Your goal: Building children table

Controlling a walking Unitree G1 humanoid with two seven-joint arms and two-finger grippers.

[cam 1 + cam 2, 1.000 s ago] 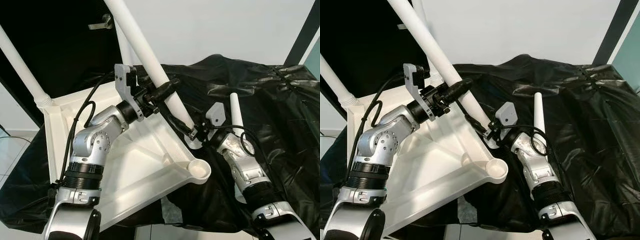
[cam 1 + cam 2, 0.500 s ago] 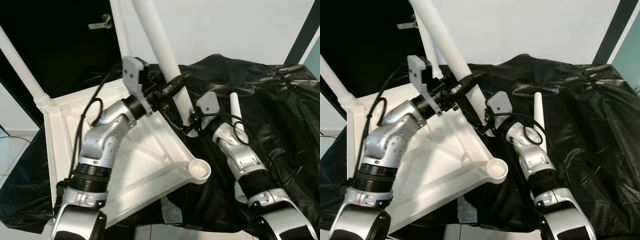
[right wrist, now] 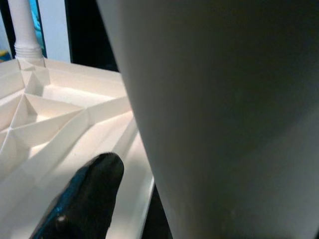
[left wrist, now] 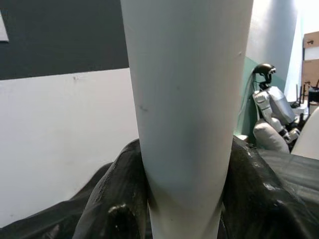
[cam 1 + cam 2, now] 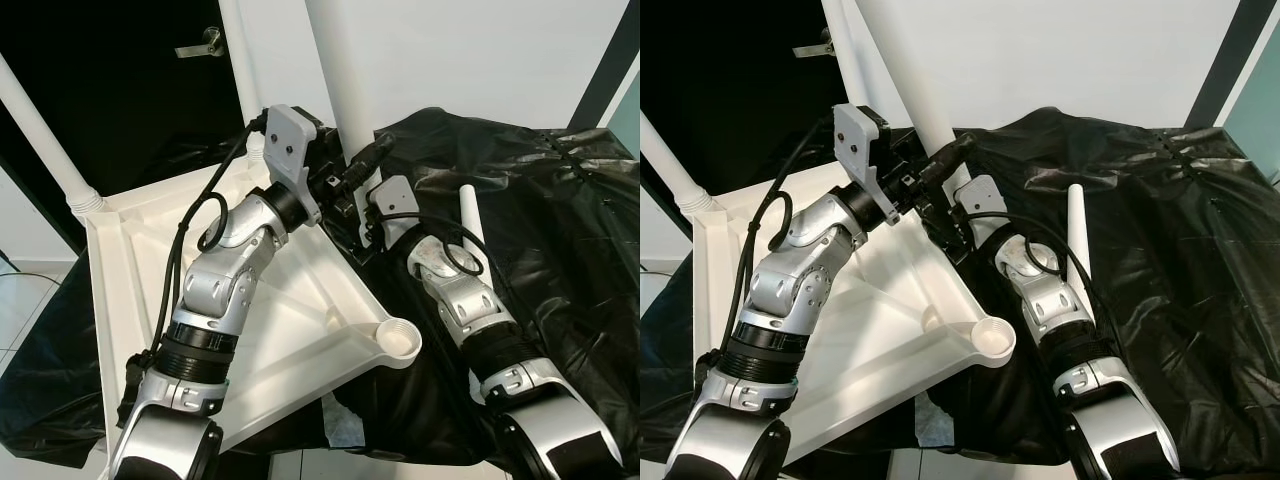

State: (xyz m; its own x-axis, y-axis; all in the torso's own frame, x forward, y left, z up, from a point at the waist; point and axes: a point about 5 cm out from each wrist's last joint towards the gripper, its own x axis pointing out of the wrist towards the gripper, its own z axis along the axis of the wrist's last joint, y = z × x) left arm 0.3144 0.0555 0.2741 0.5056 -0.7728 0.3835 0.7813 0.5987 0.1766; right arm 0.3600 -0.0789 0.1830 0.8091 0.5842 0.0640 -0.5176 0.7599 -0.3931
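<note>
The upturned table top [image 5: 250, 330] is white moulded plastic, smooth with a soft sheen along its ribs. The table leg [image 5: 345, 90] held upright looks like the same smooth white plastic, matt in the left wrist view, as does the loose leg [image 5: 471, 225] at 3 o'clock from it. The sheet [image 5: 560, 200] beneath is thin black plastic film, crinkled and glossy. Both arms are brushed silver metal; the left tool [image 5: 362, 165] has shiny black fingers.
</note>
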